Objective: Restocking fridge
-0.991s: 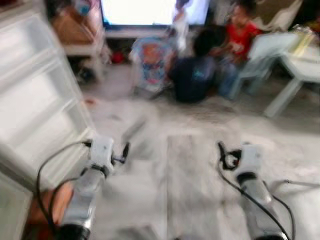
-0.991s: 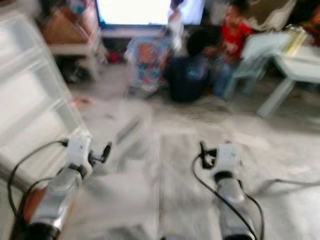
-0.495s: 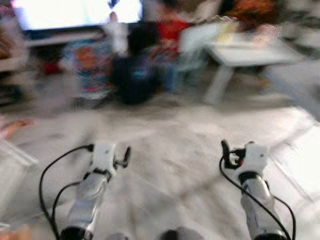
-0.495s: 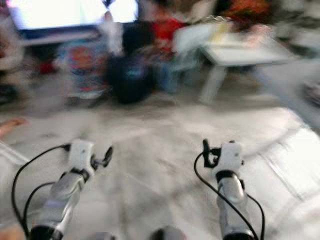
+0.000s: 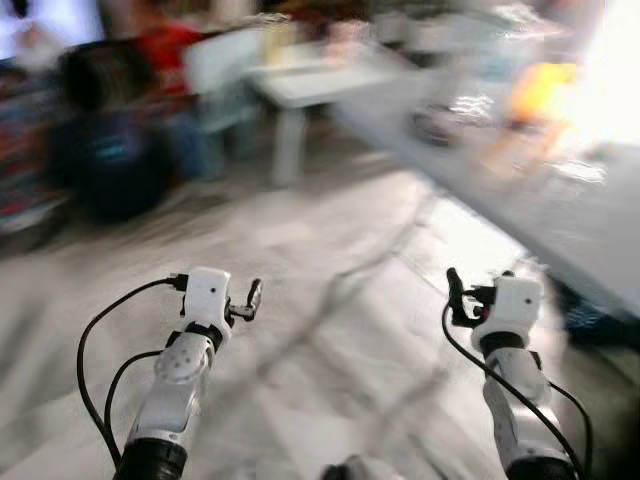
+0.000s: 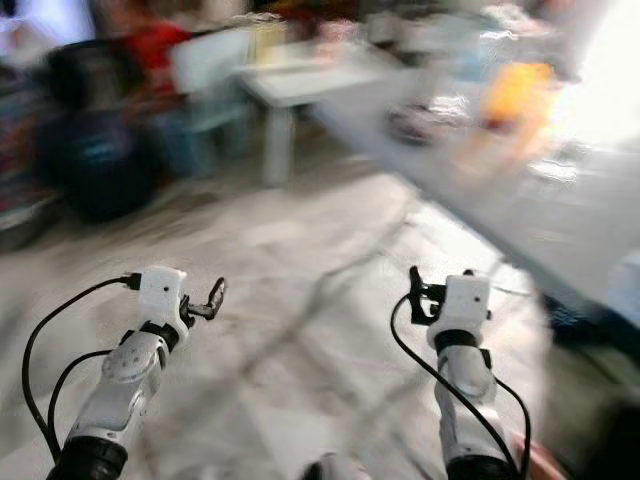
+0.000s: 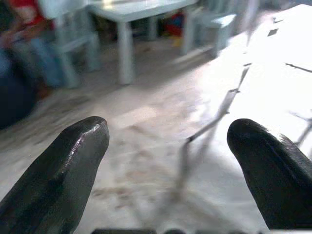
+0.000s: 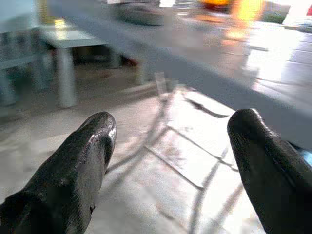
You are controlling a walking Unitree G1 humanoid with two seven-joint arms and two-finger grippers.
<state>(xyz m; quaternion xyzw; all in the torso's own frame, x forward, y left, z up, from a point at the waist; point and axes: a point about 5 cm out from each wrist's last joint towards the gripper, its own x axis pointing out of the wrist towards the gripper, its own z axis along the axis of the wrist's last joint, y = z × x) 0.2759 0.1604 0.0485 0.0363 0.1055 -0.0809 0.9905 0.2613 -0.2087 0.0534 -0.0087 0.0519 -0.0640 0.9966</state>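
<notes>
Both arms are held out low over a pale marble floor [image 5: 330,330], and the head views are blurred by motion. My left gripper [image 5: 253,298] is open, its two black fingers [image 7: 73,161] spread wide with only floor between them. My right gripper [image 5: 455,296] is open too, its fingers [image 8: 78,165] apart and empty. A blurred orange item [image 5: 540,90] rests on a long grey surface [image 5: 570,210] ahead to the right.
A small white table [image 5: 310,85] and a pale chair [image 5: 225,70] stand at the back. A person in red [image 5: 165,45] and a dark blue shape [image 5: 105,160] are at the back left. Bright light floods in from the far right.
The whole view has swung to the right: the white shelving at the left has slid out, the bright screen has slid to the top left corner, and the long grey surface has come in. Both grippers keep their pose.
</notes>
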